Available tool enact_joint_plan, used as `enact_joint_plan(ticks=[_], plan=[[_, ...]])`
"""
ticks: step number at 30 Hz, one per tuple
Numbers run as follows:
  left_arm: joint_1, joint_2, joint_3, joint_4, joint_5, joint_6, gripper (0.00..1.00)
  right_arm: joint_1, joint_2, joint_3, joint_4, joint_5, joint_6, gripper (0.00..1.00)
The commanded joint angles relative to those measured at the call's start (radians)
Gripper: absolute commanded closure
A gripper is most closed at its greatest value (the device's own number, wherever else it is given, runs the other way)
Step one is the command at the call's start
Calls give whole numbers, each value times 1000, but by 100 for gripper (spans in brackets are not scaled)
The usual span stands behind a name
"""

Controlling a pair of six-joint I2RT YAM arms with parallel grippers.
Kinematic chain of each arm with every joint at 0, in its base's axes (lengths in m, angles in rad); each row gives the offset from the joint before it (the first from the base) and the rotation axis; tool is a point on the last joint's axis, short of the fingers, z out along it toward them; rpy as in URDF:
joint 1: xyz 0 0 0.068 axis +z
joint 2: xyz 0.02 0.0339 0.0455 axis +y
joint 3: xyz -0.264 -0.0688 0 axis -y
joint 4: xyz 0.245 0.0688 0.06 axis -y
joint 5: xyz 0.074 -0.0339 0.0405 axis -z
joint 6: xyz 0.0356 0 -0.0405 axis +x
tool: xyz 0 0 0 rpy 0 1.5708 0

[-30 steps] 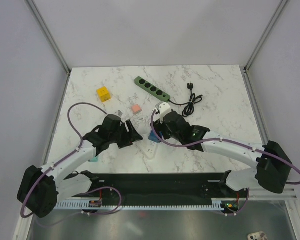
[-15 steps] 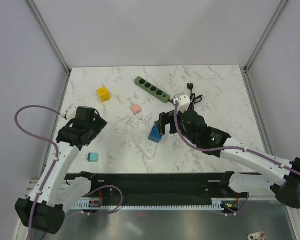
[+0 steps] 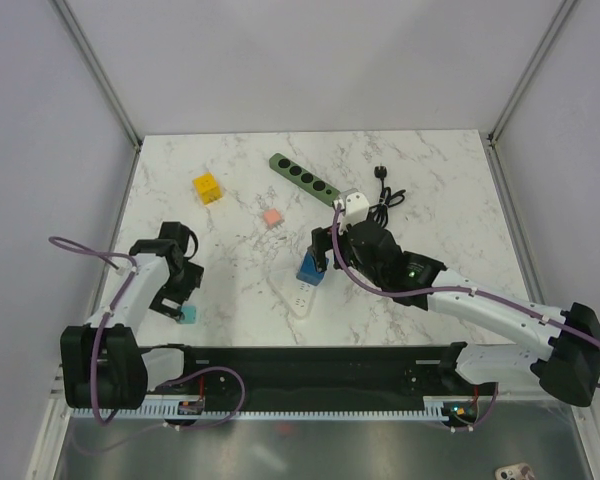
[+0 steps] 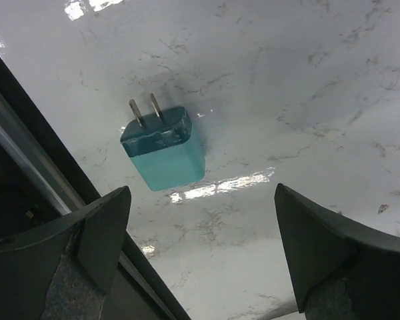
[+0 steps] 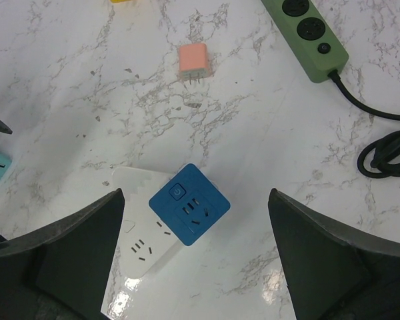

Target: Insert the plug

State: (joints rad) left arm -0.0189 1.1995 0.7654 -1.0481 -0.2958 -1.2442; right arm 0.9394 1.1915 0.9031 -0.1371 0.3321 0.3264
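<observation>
while its jaws stand apart, the left gripper [image 4: 201, 200] hovers above the teal plastic 2-prong plug [image 4: 165, 152], likely clamping it next.

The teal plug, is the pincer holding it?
No, the teal plug lies loose on the table; the open left pincer hovers above without touching it.

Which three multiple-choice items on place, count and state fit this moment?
1. The blue cube-shaped socket adapter sits: A on the white plastic power strip; B on bare marble; C in a gripper.
2. Metal prongs on the teal plastic plug: A one; B two; C three.
3. The left gripper is: A open, empty; B shut on the plug; C shut, empty.
Answers: 1 A, it rests on the strip's end; 2 B, two flat blades show; 3 A, its jaws stand wide apart above the lying plug.
</observation>
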Motion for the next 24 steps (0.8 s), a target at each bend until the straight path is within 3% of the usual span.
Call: enact_joint_plan(ticks=[1,12,18,21,22,24], plan=[[7,-6,-38,-12,-23,-133,5,2,3,0,27,-16,10,4],[11,23,-120,45,-109,-231,12,1,19,-4,31,-33,13,7],[11,75,-127,117,-120,-207,24,1,33,-17,31,-28,16,8],[11,84,-118,119,-118,-170,40,1,33,-15,16,-37,45,10],[11,77,-112,119,-117,-160,59,1,28,-20,13,-41,72,11],[13,22,-103,123,-94,-121,85,1,22,-33,16,-48,118,13]])
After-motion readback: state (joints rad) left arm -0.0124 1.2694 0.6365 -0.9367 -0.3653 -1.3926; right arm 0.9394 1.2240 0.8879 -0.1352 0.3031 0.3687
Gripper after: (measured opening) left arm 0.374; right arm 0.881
